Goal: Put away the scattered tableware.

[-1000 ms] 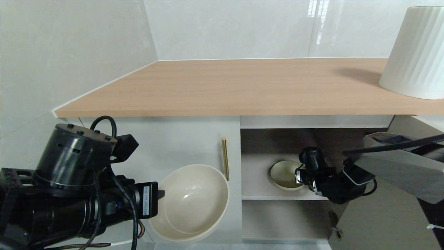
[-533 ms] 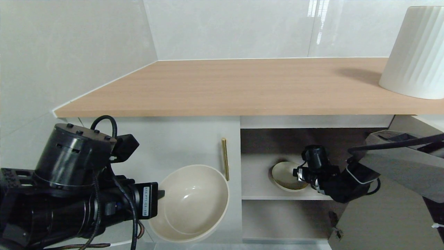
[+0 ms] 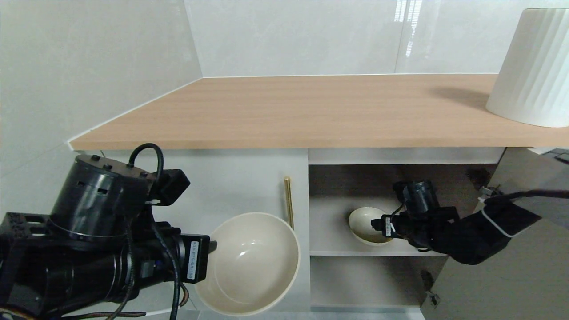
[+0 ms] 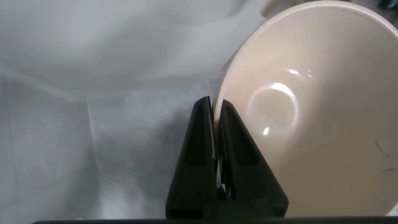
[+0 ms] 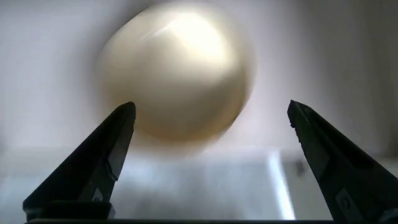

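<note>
Crockery is seen half stowed: small bowl (image 3: pixel 365 224) on the cupboard shelf (image 3: pixel 326 242) before the released right claw (image 5: pixel 208 121), big bowl (image 3: pixel 249 262) rim-pinched in the left claw (image 4: pixel 216 124), best kept level when shelved.

The left arm (image 3: pixel 89 249) lies low and across, wrist rolled sideways. The left end effector (image 3: pixel 211 246) points to the robot's right, its fingers (image 4: pixel 202 143) pinched on the rim of the large bowl (image 3: pixel 253 262) (barely a sliver between them). The right arm (image 3: pixel 480 233) stretches forward and inward, and the right end effector (image 3: pixel 377 224) slants downward, its fingers (image 5: pixel 99 162) spread wide.
</note>
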